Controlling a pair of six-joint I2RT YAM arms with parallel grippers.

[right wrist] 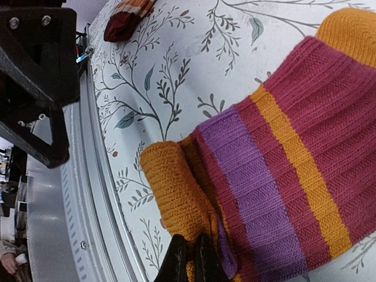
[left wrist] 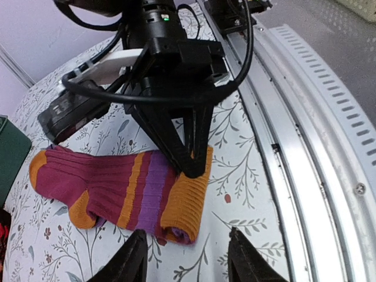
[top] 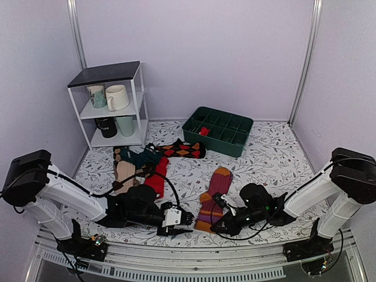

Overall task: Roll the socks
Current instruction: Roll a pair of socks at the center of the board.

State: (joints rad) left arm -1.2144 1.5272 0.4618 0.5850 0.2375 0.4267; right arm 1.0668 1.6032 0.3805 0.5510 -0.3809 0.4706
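Observation:
The maroon socks (top: 214, 194) with orange toe and purple-orange stripes lie flat on the table, their near orange end rolled over once (left wrist: 183, 202). My right gripper (top: 222, 220) is shut on that rolled orange end (right wrist: 176, 194); its fingertips (right wrist: 179, 261) pinch the knit together. It also shows in the left wrist view (left wrist: 191, 167), pressing on the roll. My left gripper (top: 179, 222) is open and empty, just left of the roll and low over the table; its fingers (left wrist: 132, 258) point at the roll's end without touching it.
A pile of other socks lies at the back left: argyle (top: 183, 149), teal (top: 143, 157), red (top: 157, 180), brown striped (top: 124, 171). A green divided tray (top: 218, 130) stands behind. A white shelf (top: 113, 106) holds mugs. The metal rail (left wrist: 305, 153) runs along the near edge.

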